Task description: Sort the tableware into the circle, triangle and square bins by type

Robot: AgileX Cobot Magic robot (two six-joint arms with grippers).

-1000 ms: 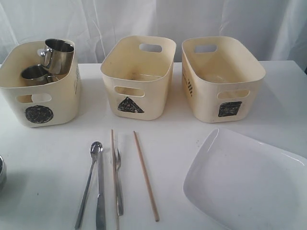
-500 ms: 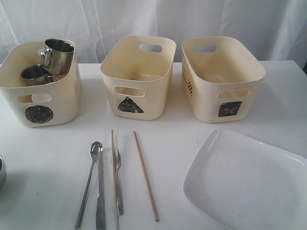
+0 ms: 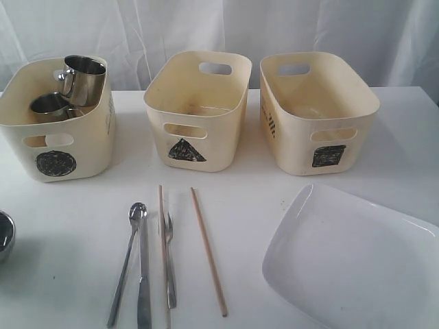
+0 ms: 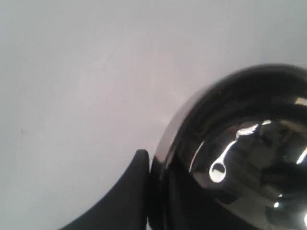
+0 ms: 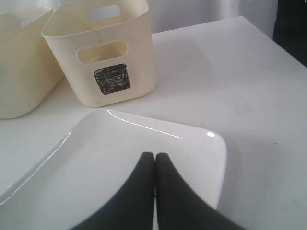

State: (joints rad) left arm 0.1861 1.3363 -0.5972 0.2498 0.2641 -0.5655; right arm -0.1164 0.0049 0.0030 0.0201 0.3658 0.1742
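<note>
Steel bowl [image 3: 4, 236] sits at the left edge of the table [image 3: 68, 205], its rim pinched by the left gripper [image 4: 152, 167].
Left wrist view: camera looks steeply down into the bowl. One black finger [image 4: 134, 191] presses the outside of the rim, and a dark shape just inside looks like its partner. Right gripper [image 5: 154, 155] hangs low over the white plate [image 5: 96, 158], fingers pressed together on nothing, pointing toward the square bin [image 5: 103, 52].

Feed's bright and even for me, with a soft shadow on the desk [image 3: 226, 178] at 6 o'clock of the circle bin [image 3: 75, 147]. The left wrist cam is blurry, with glare specks on the steel bowl [image 4: 249, 143].
</note>
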